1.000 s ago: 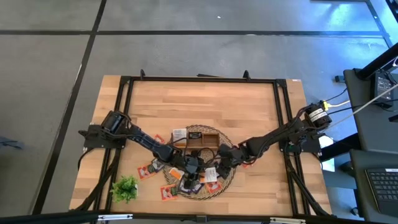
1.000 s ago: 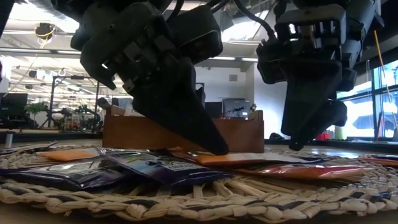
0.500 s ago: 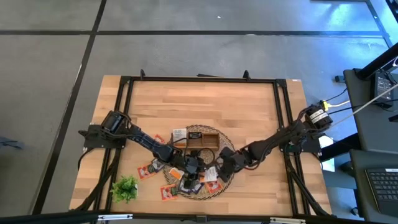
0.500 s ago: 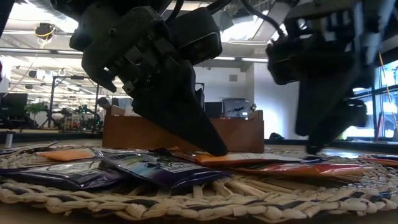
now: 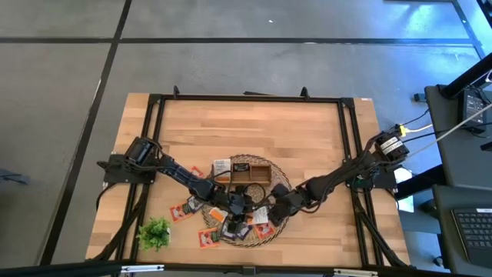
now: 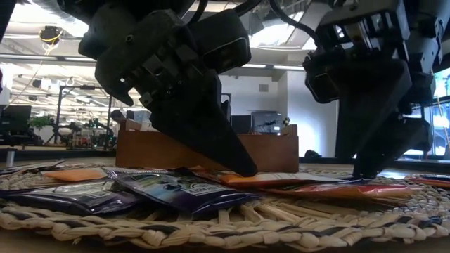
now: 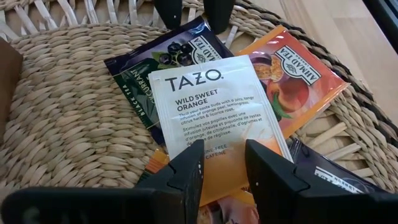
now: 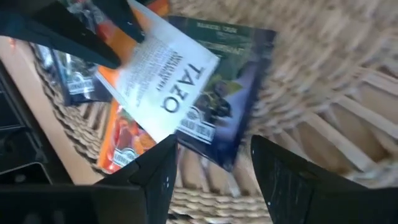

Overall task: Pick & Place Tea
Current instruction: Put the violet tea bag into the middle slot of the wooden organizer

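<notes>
Both arms were stretched inward from the sides of the surface [image 5: 307, 138], meeting low over the mat [image 7: 68, 118]. The left pincer [image 7: 222, 163] was tilted steeply down, its fingers parted a little, the tips set at the near edge of the white sachet [image 7: 214, 106]; nothing was clamped between them. The right pincer [image 8: 214, 163] was held open and empty just above the weave, beside the pile. The white sachet lay flat atop a dark sachet [image 7: 155, 62] and an orange sachet [image 7: 298, 81], between the two pincers. The tray [image 6: 274, 151] stood behind
</notes>
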{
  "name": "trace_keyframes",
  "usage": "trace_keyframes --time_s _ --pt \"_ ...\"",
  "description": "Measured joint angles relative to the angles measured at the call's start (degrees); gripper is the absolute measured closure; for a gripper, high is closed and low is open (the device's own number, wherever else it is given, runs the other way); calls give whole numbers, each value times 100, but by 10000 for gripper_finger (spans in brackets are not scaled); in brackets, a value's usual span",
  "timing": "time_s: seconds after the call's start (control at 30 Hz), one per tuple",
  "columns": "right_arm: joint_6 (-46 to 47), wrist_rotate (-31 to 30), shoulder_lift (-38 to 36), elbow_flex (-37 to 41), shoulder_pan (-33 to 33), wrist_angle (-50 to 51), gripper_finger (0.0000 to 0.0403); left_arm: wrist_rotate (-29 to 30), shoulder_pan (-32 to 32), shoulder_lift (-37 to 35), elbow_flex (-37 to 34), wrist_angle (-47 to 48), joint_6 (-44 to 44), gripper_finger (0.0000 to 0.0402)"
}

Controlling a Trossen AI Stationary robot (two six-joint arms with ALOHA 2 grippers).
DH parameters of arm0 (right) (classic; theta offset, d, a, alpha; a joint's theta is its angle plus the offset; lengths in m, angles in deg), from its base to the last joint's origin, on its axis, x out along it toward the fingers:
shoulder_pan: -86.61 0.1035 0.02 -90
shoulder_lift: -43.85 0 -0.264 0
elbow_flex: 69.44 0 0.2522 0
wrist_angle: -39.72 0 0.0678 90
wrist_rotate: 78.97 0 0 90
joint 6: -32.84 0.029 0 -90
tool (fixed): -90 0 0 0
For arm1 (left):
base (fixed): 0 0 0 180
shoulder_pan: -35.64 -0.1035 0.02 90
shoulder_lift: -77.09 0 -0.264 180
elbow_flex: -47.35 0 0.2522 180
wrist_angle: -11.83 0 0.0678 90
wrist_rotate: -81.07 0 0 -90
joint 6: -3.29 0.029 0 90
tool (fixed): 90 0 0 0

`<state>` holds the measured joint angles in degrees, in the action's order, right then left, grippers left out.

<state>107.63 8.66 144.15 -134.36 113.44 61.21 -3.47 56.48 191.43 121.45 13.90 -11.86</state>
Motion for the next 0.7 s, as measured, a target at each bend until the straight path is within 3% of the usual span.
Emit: trace_keyframes --time_s 0.5,0.7 --pt "97 223 215 -13 -37 -289 200 93 0 -2 -4 29 40 288" --pt "-26 216 225 -7 -39 -308 239 101 0 -2 -4 29 38 288"
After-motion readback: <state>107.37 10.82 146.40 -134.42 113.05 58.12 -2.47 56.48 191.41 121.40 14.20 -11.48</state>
